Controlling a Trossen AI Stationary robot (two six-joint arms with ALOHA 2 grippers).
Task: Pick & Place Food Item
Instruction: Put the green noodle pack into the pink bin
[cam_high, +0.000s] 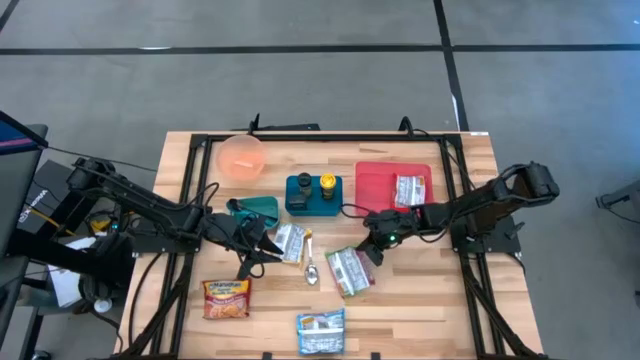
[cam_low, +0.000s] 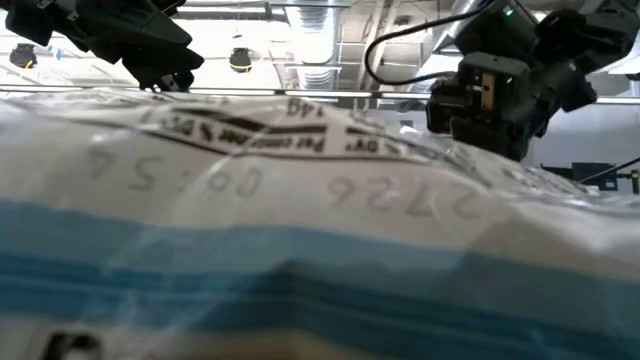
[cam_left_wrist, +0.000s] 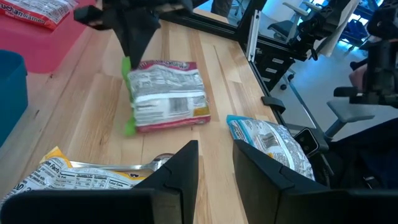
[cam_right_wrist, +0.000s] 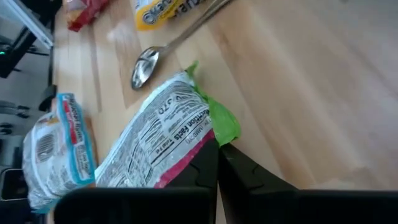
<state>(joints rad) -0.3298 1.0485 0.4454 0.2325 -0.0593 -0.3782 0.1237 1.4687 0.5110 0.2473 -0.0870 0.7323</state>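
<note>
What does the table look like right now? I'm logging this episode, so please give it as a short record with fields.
left gripper: slightly parted, empty, beside the yellow-edged packet
right gripper: shut on the green-edged packet
spoon: lying between the two packets
red tray: holds one packet
other packets: orange packet, blue packet, both near the front edge
pink bowl: back left

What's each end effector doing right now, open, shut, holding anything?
Left end effector: fingers apart, nothing between them, above the yellow-edged foil packet.
Right end effector: shut on the green edge of the red-and-white plastic food packet.
</note>
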